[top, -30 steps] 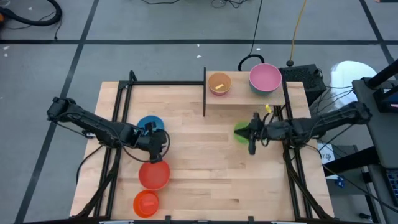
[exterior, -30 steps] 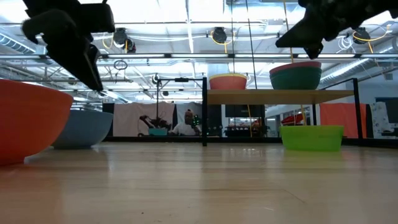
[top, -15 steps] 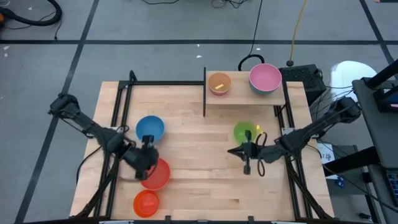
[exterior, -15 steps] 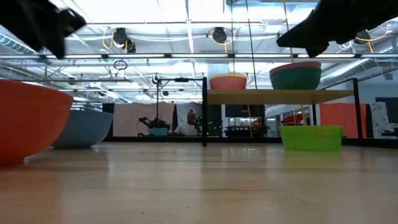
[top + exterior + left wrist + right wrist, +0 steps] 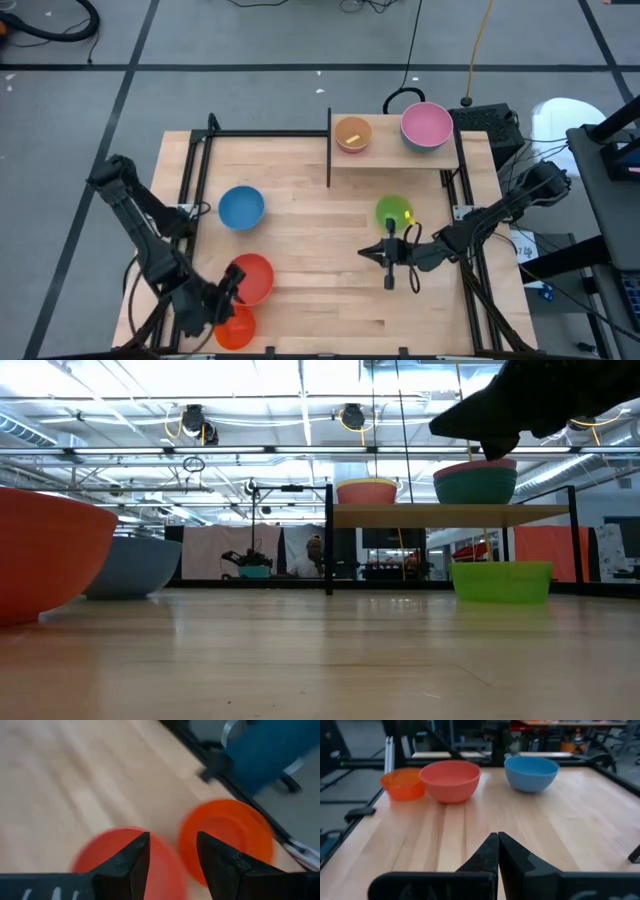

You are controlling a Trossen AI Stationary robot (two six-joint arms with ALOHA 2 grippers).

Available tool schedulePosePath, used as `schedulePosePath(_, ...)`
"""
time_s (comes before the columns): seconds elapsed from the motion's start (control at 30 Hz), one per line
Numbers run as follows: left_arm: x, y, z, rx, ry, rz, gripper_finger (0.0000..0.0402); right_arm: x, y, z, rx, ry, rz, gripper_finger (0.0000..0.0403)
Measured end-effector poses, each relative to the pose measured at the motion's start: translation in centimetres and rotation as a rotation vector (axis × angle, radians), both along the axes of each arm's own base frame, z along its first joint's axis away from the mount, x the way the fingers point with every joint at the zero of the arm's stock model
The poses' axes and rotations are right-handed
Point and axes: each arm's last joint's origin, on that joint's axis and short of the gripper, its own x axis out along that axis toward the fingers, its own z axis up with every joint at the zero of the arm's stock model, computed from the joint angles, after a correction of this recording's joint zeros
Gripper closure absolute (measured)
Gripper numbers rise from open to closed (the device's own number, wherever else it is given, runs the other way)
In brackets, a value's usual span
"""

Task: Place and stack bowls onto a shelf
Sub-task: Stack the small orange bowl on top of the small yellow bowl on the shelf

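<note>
1. Done: the shelf (image 5: 395,152) at the far right holds an orange-and-yellow stack (image 5: 352,133) and a pink-over-teal stack (image 5: 426,126).
2. Left: blue bowl (image 5: 241,207), red bowl (image 5: 251,278), orange bowl (image 5: 237,328) and green bowl (image 5: 394,212) sit on the table.
3. My left gripper (image 5: 222,297) hangs parted over red and orange (empty); my right gripper (image 5: 389,267), pinched closed and empty, hangs near green.
4. No readable writing.

Shelf (image 5: 390,150) bearing orange bowl (image 5: 352,133), pink bowl (image 5: 426,125).
</note>
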Motion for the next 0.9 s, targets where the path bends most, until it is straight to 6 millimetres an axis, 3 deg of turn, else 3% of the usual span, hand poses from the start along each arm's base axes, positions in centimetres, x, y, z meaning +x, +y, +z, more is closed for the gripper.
schedulePosePath(0.43, -2.4, -6.1, -5.2, 0.081, 0.135, -0.163, 0.0234, 0.0, 2.5, -1.2, 0.144, -0.065, -0.020, 0.0403)
schedulePosePath(0.9, -4.7, -8.7, -7.7, 0.092, 0.228, -0.160, 0.0234, 0.9, 3.6, -3.3, 0.166, -0.130, -0.078, 0.0403)
